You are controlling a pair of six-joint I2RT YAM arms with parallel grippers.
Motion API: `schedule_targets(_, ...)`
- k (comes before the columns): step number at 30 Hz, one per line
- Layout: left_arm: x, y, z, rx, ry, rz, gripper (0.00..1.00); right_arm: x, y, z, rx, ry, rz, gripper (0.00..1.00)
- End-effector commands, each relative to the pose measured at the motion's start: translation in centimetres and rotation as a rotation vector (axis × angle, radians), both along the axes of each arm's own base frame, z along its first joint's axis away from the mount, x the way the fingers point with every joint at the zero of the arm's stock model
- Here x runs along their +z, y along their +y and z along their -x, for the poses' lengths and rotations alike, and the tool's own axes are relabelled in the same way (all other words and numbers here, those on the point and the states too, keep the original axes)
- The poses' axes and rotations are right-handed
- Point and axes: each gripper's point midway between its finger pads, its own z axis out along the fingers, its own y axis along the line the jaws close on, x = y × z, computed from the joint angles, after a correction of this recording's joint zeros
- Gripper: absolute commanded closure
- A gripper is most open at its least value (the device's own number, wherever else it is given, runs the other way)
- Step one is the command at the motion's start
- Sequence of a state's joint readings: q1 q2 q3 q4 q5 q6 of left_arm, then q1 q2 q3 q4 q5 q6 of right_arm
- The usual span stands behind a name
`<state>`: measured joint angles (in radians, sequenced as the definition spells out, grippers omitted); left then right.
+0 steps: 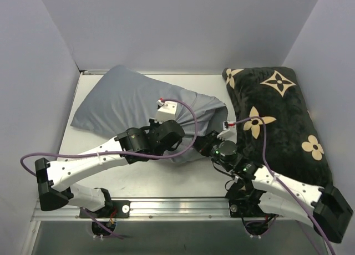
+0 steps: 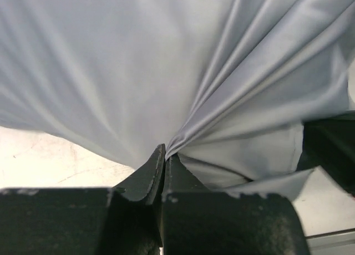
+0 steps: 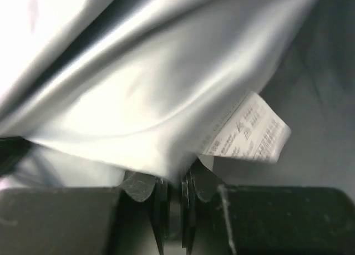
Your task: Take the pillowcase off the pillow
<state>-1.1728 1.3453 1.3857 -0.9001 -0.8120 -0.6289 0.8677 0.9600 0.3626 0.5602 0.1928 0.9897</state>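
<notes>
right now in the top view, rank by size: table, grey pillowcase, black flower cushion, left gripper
1. table
2. black cushion and pillowcase: too alike to rank, arms cover part
3. left gripper

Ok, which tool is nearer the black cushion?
Right. The right tool, shut on the pillowcase, sits just left of the cushion. The left tool grips the pillowcase further left, farther from the cushion.

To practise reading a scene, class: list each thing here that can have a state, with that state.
pillowcase, empty, bunched at the near end
pillow (the black cushion), out of the pillowcase
left gripper, fingers shut on pillowcase fabric
right gripper, fingers shut on pillowcase edge, beside a printed label
black cushion, lying at the right, not gripped
</notes>
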Motion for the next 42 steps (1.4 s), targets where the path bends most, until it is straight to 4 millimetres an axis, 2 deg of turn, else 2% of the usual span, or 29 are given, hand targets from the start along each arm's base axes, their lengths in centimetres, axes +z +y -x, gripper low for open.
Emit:
schedule_targets(1,1.3,2.8,-0.4,0.074,-0.024,0.052,1.00,-0.2,-6.3,-2.1,-0.220,-0.010,0.092,1.00)
schedule_targets(2,1.3,3.7,-0.8,0.098,-0.024,0.054,1.00,-0.9,-7.0,-1.9,-0.228,0.011,0.116,1.00)
schedule_targets(5,1.0,4.8,-1.1,0.114,-0.010,0.063,1.00,0.4,-7.5,-1.4,-0.189,-0.024,0.121,1.00)
schedule_targets(6,0.7,4.8,-1.1,0.108,-0.006,0.053,1.00,1.9,-7.1,-1.5,-0.175,-0.044,0.113,1.00)
schedule_targets(10,-0.6,2.9,-1.0,0.030,0.020,0.057,1.00,4.1,-6.2,-1.4,-0.117,-0.080,0.136,1.00)
schedule_targets(12,-1.5,1.1,-0.4,-0.060,0.061,0.074,1.00,4.7,-6.1,-1.8,-0.101,-0.100,0.172,1.00)
schedule_targets(13,-1.8,-0.4,-0.1,-0.117,0.059,0.095,1.00,6.1,-5.8,-2.0,-0.095,-0.118,0.164,1.00)
schedule_targets(15,-2.2,-2.0,0.8,-0.175,0.072,0.112,1.00,6.5,-4.6,-2.0,-0.036,-0.121,0.174,1.00)
schedule_targets(16,-1.7,-3.2,1.4,-0.216,0.058,0.130,0.88,7.8,-4.1,-2.2,-0.025,-0.142,0.158,1.00)
schedule_targets(18,-1.2,-4.0,1.7,-0.237,0.044,0.148,0.72,7.8,-3.4,-2.5,-0.010,-0.133,0.170,1.00)
schedule_targets(19,-0.8,-4.5,1.9,-0.247,0.038,0.161,0.45,8.3,-3.3,-2.7,-0.009,-0.137,0.172,1.00)
schedule_targets(20,0.1,-4.9,1.9,-0.254,0.025,0.181,0.39,8.4,-3.1,-2.8,-0.006,-0.136,0.177,1.00)
schedule_targets(22,1.3,-5.3,2.0,-0.268,0.004,0.201,0.35,8.7,-3.2,-3.0,-0.010,-0.135,0.189,1.00)
schedule_targets(23,2.6,-5.7,2.2,-0.279,-0.016,0.225,0.28,9.4,-3.1,-3.1,-0.013,-0.140,0.190,1.00)
schedule_targets(25,3.9,-6.2,2.5,-0.299,-0.043,0.242,0.21,9.7,-3.3,-3.2,-0.020,-0.130,0.215,1.00)
schedule_targets(26,4.5,-6.9,3.3,-0.332,-0.051,0.252,0.16,10.4,-3.3,-3.4,-0.025,-0.136,0.215,1.00)
schedule_targets(27,5.6,-7.3,3.6,-0.342,-0.068,0.270,0.14,10.8,-3.3,-3.5,-0.025,-0.137,0.216,1.00)
schedule_targets(30,6.7,-8.6,5.7,-0.386,-0.101,0.265,0.09,11.4,-3.1,-3.6,-0.019,-0.130,0.227,1.00)
schedule_targets(36,6.3,-9.7,7.8,-0.373,-0.114,0.302,0.06,12.1,-3.0,-3.9,-0.027,-0.126,0.230,1.00)
schedule_targets(40,5.7,-10.0,7.7,-0.332,-0.124,0.328,0.06,12.3,-2.9,-3.8,-0.020,-0.119,0.229,1.00)
schedule_targets(42,5.2,-10.0,7.0,-0.282,-0.157,0.288,0.06,12.2,-2.8,-3.8,-0.016,-0.114,0.225,1.00)
